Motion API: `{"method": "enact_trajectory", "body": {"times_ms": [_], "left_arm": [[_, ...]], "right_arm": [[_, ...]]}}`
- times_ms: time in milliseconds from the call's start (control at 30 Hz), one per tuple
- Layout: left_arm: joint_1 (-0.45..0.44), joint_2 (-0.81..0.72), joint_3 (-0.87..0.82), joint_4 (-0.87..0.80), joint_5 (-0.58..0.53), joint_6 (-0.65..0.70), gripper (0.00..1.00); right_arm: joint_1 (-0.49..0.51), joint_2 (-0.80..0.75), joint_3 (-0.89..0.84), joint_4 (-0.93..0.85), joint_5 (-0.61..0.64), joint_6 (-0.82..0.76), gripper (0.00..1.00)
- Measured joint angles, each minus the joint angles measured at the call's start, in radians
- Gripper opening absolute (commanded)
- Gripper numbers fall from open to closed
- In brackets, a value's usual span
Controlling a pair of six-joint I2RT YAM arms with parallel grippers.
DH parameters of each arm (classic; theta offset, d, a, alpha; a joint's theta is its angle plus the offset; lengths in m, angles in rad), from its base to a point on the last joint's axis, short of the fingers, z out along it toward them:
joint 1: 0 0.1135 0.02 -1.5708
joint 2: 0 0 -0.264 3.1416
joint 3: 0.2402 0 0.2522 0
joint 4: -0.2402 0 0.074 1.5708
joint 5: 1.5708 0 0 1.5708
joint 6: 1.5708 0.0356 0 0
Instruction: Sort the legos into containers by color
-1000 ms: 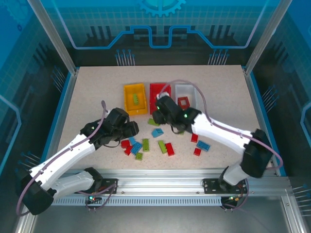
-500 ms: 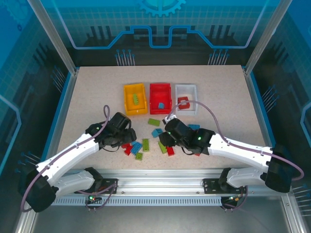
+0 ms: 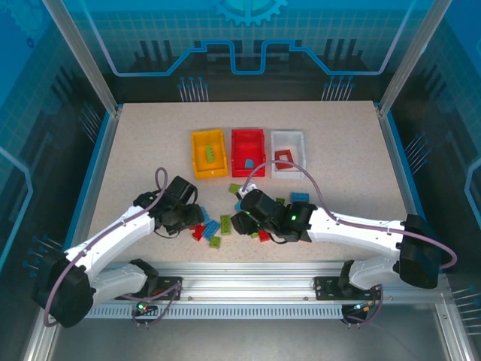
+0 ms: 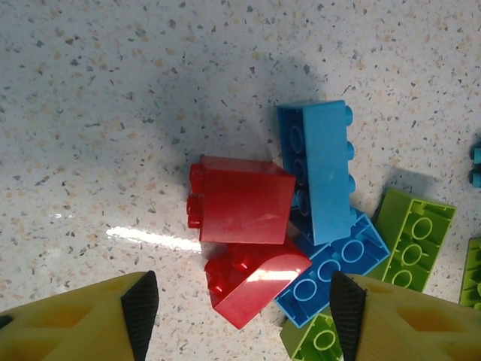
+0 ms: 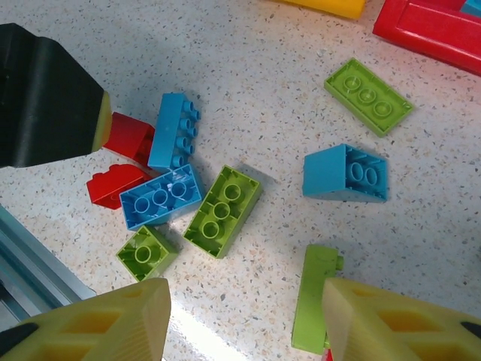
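Note:
Loose legos lie in a cluster (image 3: 225, 224) near the table's front. My left gripper (image 4: 244, 316) hangs open over it, a curved red brick (image 4: 252, 286) between its fingers and untouched. A second red brick (image 4: 240, 199) and two blue ones (image 4: 325, 177) lie just beyond. My right gripper (image 5: 244, 323) is open over bare table, with a green brick (image 5: 314, 297) beside its right finger and another green brick (image 5: 223, 210) ahead. The yellow-orange bin (image 3: 197, 154), red bin (image 3: 249, 137) and white bin (image 3: 288, 138) stand in a row behind, holding a green, a blue and a red brick.
The two grippers (image 3: 197, 218) (image 3: 240, 222) are close together over the same pile; the left one's black body (image 5: 45, 98) shows in the right wrist view. More legos (image 3: 301, 197) lie to the right of the pile. A metal rail (image 3: 248, 274) borders the front.
My right gripper came back from over the red bin to the pile, leaving a blue brick in that bin, and its jaws widened. My left gripper shifted slightly nearer over the red bricks.

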Motion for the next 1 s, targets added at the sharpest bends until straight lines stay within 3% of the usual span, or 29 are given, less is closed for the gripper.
{"method": "enact_trajectory", "body": {"times_ms": [267, 567, 1000], "left_arm": [[0.012, 0.197, 0.116, 0.091, -0.01, 0.045, 0.66], [0.015, 0.396, 0.185, 0.155, -0.021, 0.072, 0.57], [0.015, 0.462, 0.175, 0.196, -0.026, 0.072, 0.44]], "right_arm": [[-0.004, 0.0, -0.008, 0.038, -0.009, 0.031, 0.6], [-0.039, -0.021, -0.023, 0.055, -0.03, 0.046, 0.6], [-0.062, -0.051, -0.048, 0.062, -0.048, 0.069, 0.6]]}}
